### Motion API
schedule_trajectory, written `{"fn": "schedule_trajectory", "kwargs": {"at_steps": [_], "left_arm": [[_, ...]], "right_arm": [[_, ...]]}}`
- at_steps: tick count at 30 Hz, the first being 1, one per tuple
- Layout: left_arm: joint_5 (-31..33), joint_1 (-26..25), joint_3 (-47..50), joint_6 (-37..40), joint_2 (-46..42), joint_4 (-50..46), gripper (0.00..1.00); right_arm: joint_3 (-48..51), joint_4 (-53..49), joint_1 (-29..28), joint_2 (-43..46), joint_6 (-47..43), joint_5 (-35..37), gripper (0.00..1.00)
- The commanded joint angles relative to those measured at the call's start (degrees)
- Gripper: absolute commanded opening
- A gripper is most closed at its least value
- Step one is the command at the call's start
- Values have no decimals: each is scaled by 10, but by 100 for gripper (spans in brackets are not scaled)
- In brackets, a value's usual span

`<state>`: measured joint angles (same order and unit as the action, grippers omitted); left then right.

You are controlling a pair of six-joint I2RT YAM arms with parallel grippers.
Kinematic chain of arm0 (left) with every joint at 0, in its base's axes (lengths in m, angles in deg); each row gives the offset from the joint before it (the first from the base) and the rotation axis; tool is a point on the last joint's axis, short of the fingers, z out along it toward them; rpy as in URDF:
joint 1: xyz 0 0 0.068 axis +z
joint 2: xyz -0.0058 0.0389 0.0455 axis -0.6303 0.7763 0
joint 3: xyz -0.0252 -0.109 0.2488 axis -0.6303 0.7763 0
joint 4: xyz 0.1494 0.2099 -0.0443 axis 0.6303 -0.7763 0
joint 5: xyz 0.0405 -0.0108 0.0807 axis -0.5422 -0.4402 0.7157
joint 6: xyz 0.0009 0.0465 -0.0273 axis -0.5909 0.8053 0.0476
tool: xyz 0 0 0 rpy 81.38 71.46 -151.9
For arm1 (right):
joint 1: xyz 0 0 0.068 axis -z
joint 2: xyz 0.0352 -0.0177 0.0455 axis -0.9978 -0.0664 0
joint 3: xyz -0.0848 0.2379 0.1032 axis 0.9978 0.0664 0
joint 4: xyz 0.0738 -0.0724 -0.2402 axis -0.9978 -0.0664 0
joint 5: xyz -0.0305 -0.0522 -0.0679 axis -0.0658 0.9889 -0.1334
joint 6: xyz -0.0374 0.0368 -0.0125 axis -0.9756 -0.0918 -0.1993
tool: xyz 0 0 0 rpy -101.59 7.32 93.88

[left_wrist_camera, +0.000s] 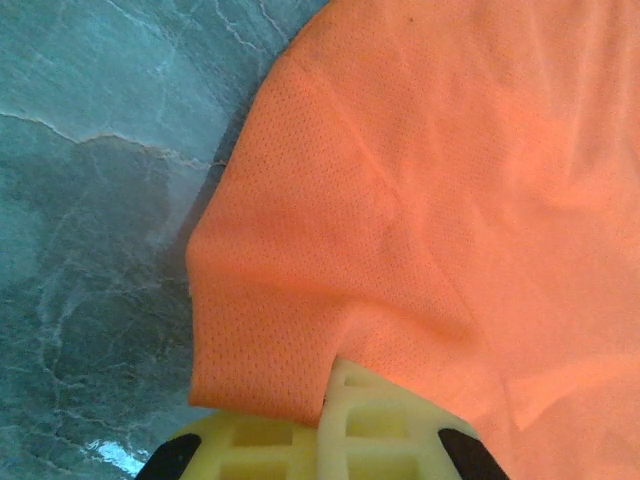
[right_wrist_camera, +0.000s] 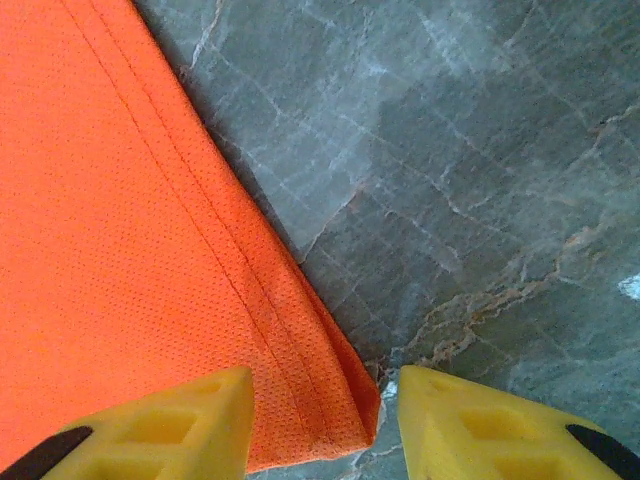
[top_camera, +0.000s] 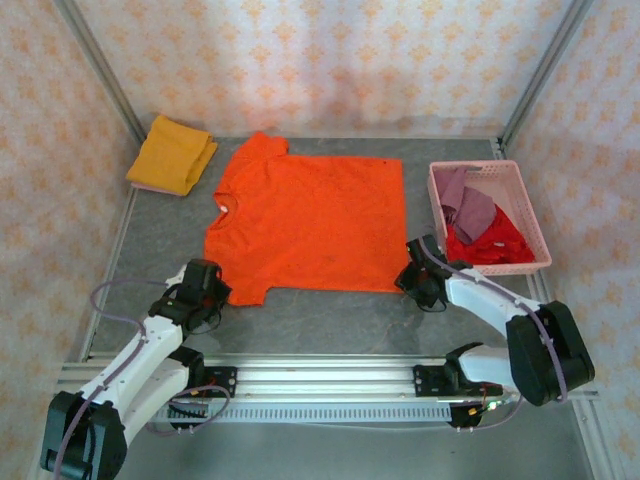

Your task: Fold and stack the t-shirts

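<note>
The bright orange t-shirt (top_camera: 310, 220) lies spread flat in the middle of the table. My left gripper (top_camera: 215, 295) is at its near-left sleeve and is shut on the sleeve's edge (left_wrist_camera: 300, 260); the cloth runs in between the yellow fingers (left_wrist_camera: 380, 420). My right gripper (top_camera: 412, 280) is at the shirt's near-right corner, open, with the hemmed corner (right_wrist_camera: 345, 405) lying between its two fingertips (right_wrist_camera: 200, 410). A folded mustard yellow t-shirt (top_camera: 172, 153) rests at the back left. A red t-shirt (top_camera: 495, 245) and a mauve one (top_camera: 470, 205) lie crumpled in the basket.
The pink lattice basket (top_camera: 538, 225) stands on the right of the grey marbled table (top_camera: 330, 320). Patterned walls and metal posts close off the back and sides. A metal rail (top_camera: 320, 375) carries both arm bases along the near edge.
</note>
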<state>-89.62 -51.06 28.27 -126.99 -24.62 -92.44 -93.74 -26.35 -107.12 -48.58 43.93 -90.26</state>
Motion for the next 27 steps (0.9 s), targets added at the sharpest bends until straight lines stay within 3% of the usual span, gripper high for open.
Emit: {"fn": "schedule_trajectory", "kwargs": {"at_steps": [1,8,16,27], "left_arm": [[20,2,-20,10,3,-18,0],[22,2,-25,14,0,-22,0],[53,2,-88,67,-22,-105,0],[16,-9,-181,124,6,-215,0]], "right_arm": [[3,22,1,-13,11,-17,38],[-4,13,3,-13,2,-2,0],[-23,-39,3,76,-13,26,0],[-57,-109,-10,119,-46,18,0]]}}
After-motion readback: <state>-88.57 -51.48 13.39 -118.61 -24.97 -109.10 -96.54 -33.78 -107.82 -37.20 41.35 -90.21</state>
